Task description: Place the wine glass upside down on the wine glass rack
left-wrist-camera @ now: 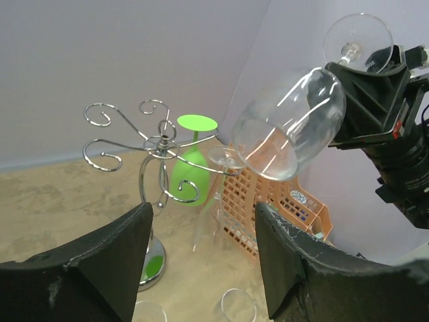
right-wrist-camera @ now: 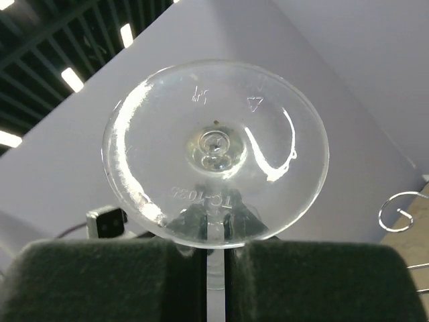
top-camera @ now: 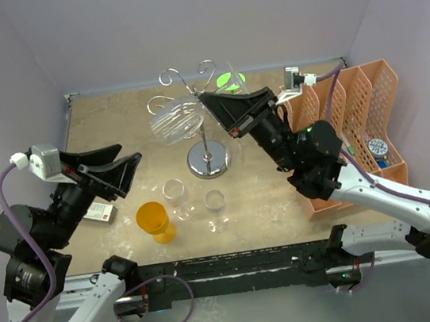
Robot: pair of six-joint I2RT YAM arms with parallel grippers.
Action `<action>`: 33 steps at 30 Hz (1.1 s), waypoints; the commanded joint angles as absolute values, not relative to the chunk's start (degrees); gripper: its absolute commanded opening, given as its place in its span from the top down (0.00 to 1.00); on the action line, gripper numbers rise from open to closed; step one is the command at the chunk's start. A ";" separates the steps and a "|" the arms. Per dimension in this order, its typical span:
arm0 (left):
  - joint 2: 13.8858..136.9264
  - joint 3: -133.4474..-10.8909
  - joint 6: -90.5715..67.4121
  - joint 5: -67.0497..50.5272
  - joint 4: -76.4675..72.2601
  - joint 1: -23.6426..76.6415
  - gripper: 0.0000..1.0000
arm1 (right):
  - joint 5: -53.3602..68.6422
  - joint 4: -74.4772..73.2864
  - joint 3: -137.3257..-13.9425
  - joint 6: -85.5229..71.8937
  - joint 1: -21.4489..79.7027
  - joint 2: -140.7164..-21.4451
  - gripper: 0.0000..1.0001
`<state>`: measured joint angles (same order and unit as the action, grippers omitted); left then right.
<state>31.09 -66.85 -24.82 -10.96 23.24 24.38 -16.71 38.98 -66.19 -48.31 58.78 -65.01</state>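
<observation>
My right gripper is shut on the stem of a clear wine glass. The glass hangs tilted, bowl pointing down and left, foot up against the fingers. It hovers beside the scroll arms of the silver wine glass rack, just left of its post. A green glass and a clear one hang upside down from the rack. My left gripper stands open and empty, left of the rack and apart from the glass; nothing lies between its fingers.
An orange tumbler and two upright clear glasses stand in front of the rack's base. An orange lattice organiser fills the right side. A small red-labelled box lies under my left arm.
</observation>
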 commanded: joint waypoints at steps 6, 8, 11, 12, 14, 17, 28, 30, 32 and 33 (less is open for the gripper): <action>34.33 -72.39 -35.79 -11.91 14.24 24.26 0.40 | 0.84 43.56 -62.59 -26.55 58.62 -58.97 1.00; 35.73 -72.99 -37.95 -12.90 12.78 24.27 0.40 | 2.25 40.53 -63.16 -22.19 58.62 -58.78 1.00; 38.05 -72.80 -40.07 -16.30 9.92 24.27 0.40 | 6.09 36.31 -64.69 -19.21 58.62 -59.41 1.00; 38.80 -72.62 -40.65 -17.53 9.10 24.28 0.40 | 7.49 34.78 -65.15 -18.39 58.62 -59.75 1.00; 40.69 -72.42 -41.72 -21.26 7.25 24.33 0.39 | 10.38 31.81 -66.82 -17.46 58.62 -60.86 1.00; 43.21 -72.08 -43.95 -25.81 3.95 24.32 0.37 | 13.18 27.25 -70.06 -16.83 58.62 -63.05 1.00; 47.77 -69.98 -41.18 -35.41 0.81 24.26 0.45 | 19.22 23.43 -78.70 -19.75 58.62 -70.20 1.00; 47.11 -69.39 -41.04 -35.55 -0.15 24.28 0.49 | 19.37 22.86 -79.94 -20.49 58.62 -71.38 1.00; 46.78 -69.08 -41.05 -35.76 -0.83 24.30 0.55 | 19.55 21.85 -81.31 -20.76 58.62 -72.46 1.00; 46.83 -69.09 -41.05 -36.24 -0.95 24.29 0.57 | 19.84 21.57 -81.85 -20.88 58.62 -72.95 1.00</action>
